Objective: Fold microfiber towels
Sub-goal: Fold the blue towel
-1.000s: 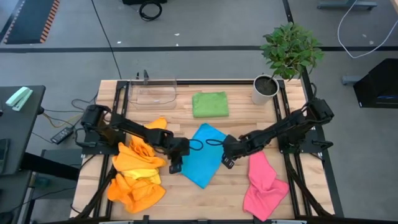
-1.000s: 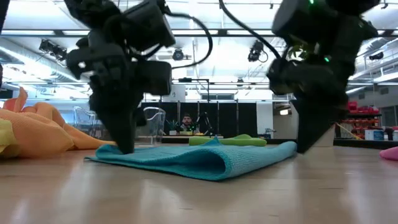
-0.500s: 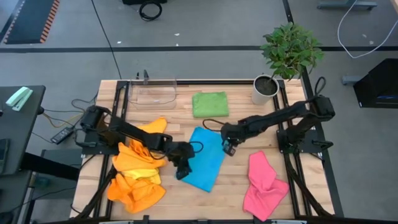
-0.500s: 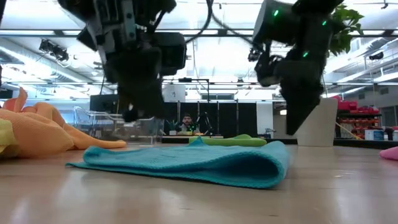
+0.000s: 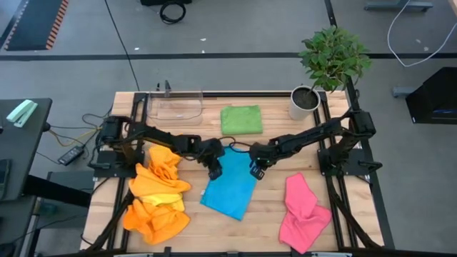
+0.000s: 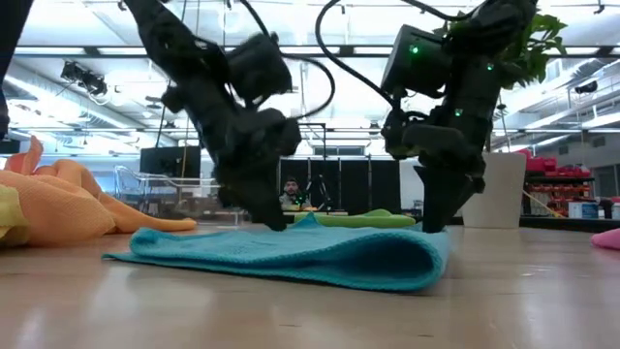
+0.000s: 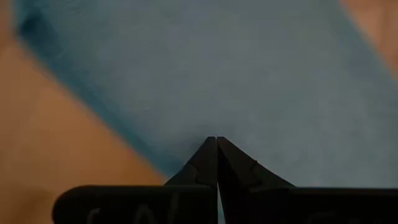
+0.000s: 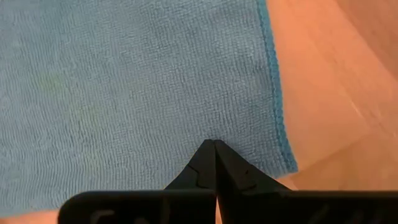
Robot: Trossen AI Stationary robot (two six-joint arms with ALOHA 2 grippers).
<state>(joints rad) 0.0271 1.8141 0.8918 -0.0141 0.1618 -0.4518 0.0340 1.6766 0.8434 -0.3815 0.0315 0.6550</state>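
A blue microfiber towel [image 5: 230, 187] lies folded on the wooden table's middle, its rounded fold [image 6: 434, 262] toward the right. My left gripper [image 5: 213, 171] is shut, with its tip on the towel's far left part. My right gripper [image 5: 255, 171] is shut too, with its tip on the towel's far right part. A green towel [image 5: 240, 119] lies folded flat farther back. Orange and yellow towels [image 5: 157, 194] lie crumpled in a heap on the left. A pink towel [image 5: 303, 210] lies crumpled at the near right. My left gripper sets its shut fingertips [image 7: 216, 144] down on the blue towel's top face [image 7: 219, 121], close to its left edge. It slants down from the table's left. The towel lies flat on the table. My right gripper sets its shut fingertips [image 8: 214, 148] down on the towel's top face [image 8: 214, 124], near its far right corner [image 8: 287, 163]. It points steeply down, coming from the table's right. The cloth lies flat under it.
A clear plastic tray [image 5: 175, 106] stands at the far left. A potted plant [image 5: 308, 100] stands at the far right. Bare wood shows along the near edge [image 5: 235, 239] between the orange heap and the pink towel.
Both shut grippers have lifted off the blue towel's left and right corners, swung toward the far edge and come down on its far part, closer together. The towel now lies turned a little, and its raised right end has dropped into a rounded fold.
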